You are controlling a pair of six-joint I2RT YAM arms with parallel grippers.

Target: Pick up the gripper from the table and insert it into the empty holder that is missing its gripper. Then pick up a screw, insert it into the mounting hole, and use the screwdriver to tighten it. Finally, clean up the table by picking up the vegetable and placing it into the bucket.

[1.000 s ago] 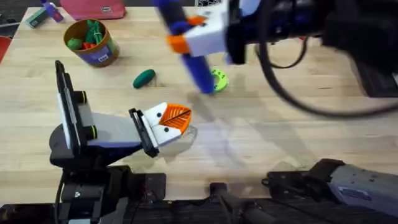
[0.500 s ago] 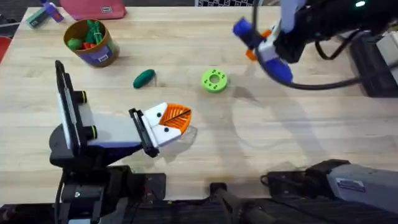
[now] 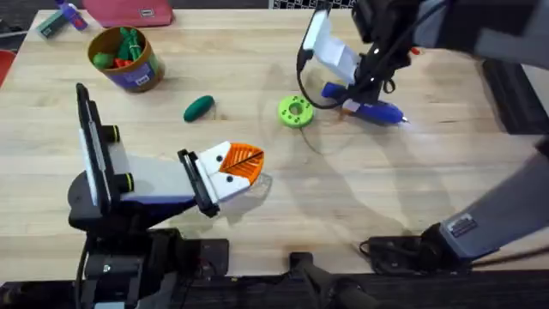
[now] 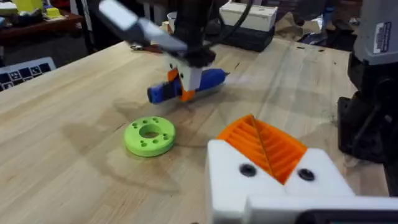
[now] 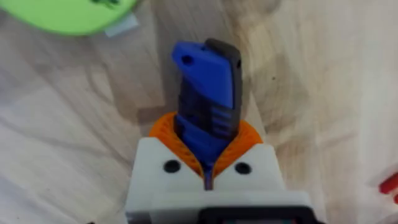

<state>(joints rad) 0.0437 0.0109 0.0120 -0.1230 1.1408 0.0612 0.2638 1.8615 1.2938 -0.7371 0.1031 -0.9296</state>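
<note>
Clamping the stiff, smooth-bodied screwdriver (image 3: 364,109) near its blunt rear end, the right gripper (image 3: 353,105) holds it low over the table (image 3: 257,223) beside the green disc (image 3: 296,112); a mid-barrel hold would likely balance better

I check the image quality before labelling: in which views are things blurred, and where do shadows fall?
Overhead: the right arm above the screwdriver looks large and soft, with faint shadows on the table. Left wrist: its own claw is near and blurred; the green disc is sharper. Right wrist: the screwdriver is fairly sharp.
</note>
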